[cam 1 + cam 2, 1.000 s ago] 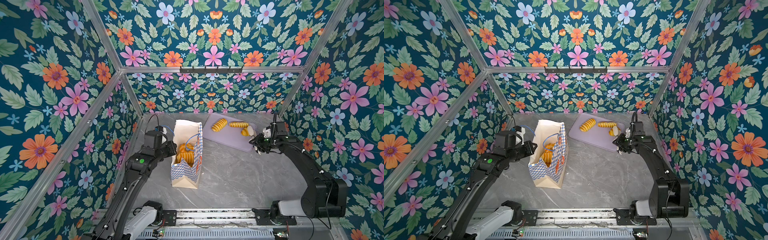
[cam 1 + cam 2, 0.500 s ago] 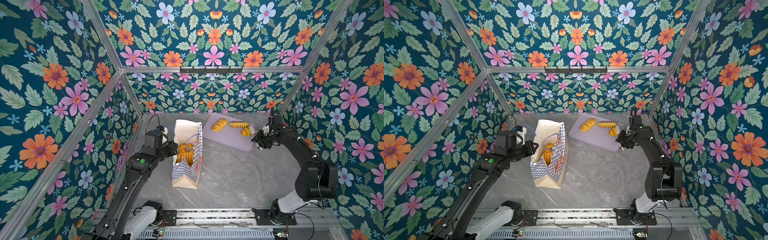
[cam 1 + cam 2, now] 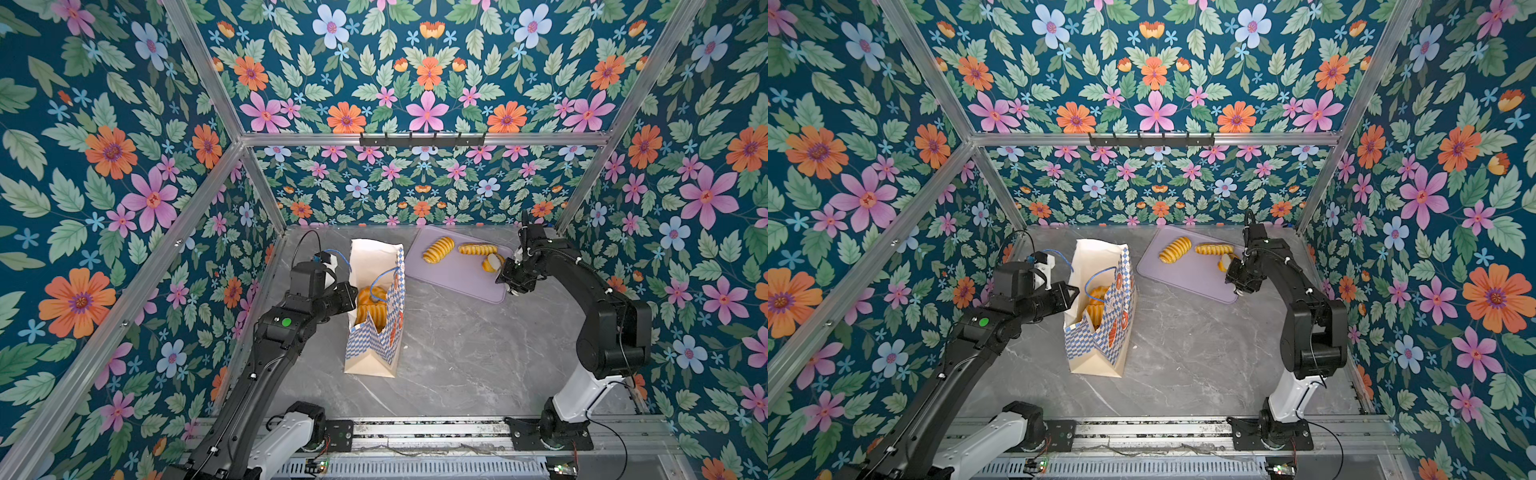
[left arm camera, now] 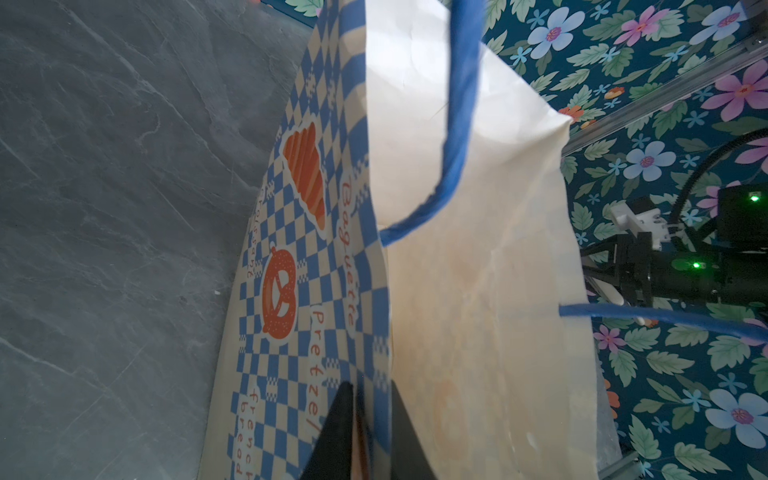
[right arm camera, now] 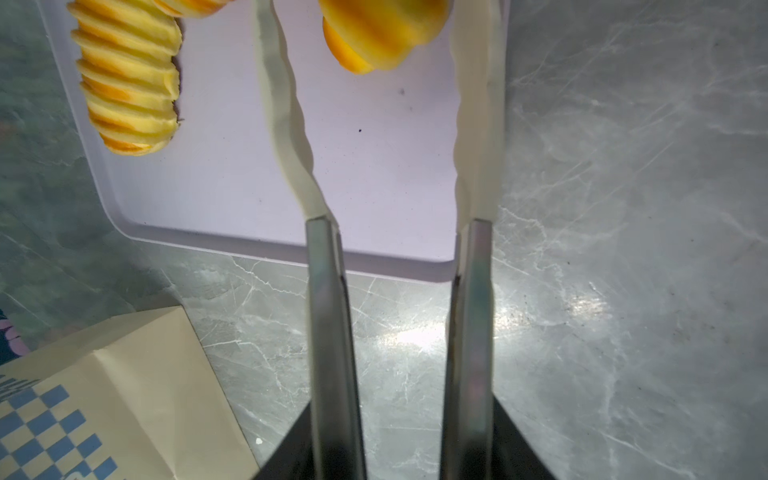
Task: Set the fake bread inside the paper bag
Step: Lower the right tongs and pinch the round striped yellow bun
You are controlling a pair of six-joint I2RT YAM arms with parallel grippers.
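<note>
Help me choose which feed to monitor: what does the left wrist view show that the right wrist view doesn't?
Only left wrist: the left gripper pinching the paper bag by its wall, plus its blue cord handles and white lining. Only right wrist: a bun between the right gripper's open jaws, a ridged pastry and the lilac tray. Both: the right gripper, the checkered bag and the grey table.

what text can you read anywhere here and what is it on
"Baguette": on the paper bag, checkered outer side.
"Pretzel": same side.
"french bread": same side.
"roissant": same side, small, its first letter not legible.
In both top views the bag's print is too small to read.
</note>
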